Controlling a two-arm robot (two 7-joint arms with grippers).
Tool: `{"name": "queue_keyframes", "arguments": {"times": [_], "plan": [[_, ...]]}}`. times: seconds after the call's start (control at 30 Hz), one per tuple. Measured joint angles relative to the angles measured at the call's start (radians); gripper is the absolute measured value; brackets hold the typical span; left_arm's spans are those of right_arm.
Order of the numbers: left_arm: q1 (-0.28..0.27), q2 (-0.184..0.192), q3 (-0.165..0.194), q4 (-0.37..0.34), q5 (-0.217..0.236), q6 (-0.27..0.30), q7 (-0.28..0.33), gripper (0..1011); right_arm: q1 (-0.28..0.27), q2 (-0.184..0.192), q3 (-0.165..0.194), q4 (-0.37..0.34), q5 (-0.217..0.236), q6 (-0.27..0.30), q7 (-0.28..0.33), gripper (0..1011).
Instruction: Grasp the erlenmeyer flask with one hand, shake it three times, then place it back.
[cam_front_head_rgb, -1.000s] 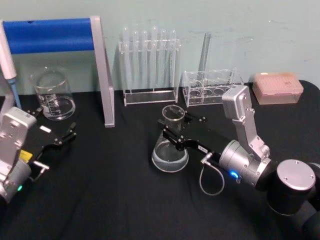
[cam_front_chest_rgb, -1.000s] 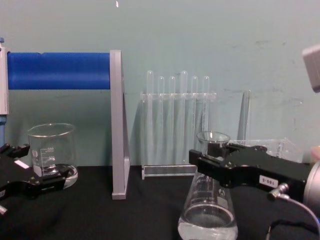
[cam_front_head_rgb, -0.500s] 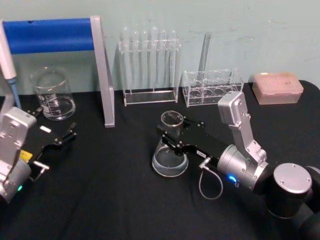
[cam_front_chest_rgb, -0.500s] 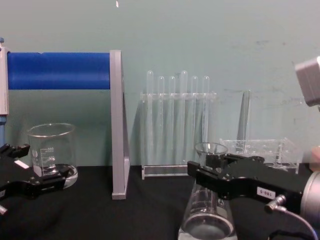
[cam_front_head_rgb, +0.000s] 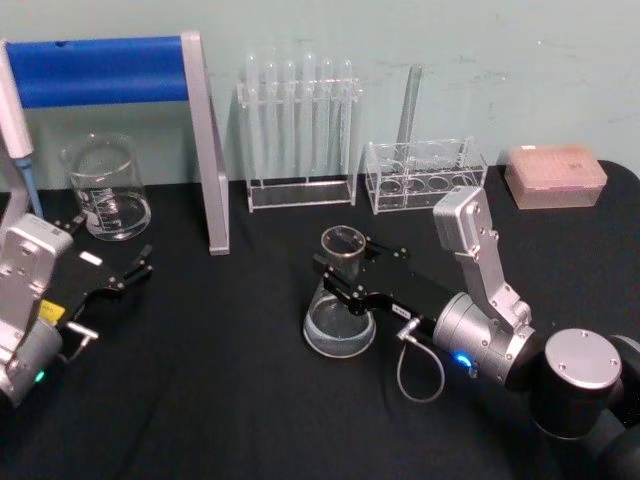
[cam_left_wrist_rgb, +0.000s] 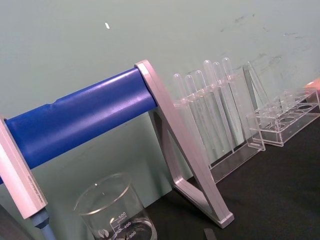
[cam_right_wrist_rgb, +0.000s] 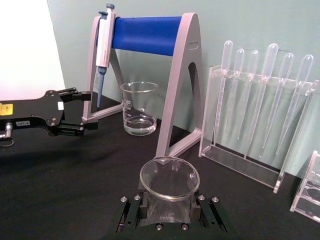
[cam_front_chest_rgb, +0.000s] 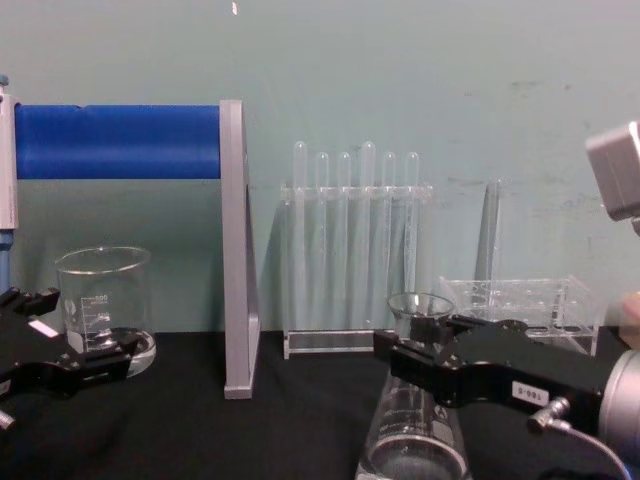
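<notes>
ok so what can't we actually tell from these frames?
- Clear glass conical flask: its base is cut off by the chest view's bottom edge, so contact with the black table is unverified there.
- Flask neck: covered by the right gripper in the head view, and by its fingers in the right wrist view.
- Printed marks on the clear cylindrical glass beaker: too small to read in the head view.
- Left gripper: parked at the table's left.

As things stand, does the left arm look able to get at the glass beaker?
Probably yes. The left gripper sits open just in front of the beaker, with only bare black table between them; the blue-barred stand straddles the beaker.
</notes>
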Motion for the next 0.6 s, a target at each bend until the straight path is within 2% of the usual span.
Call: {"name": "queue_keyframes", "arguments": {"times": [0.6], "plan": [[0.000, 0.000, 0.000, 0.000, 0.000, 0.000, 0.000, 1001, -0.007, 0.001, -0.001, -0.001, -0.005, 0.007, -0.004, 450]]}}
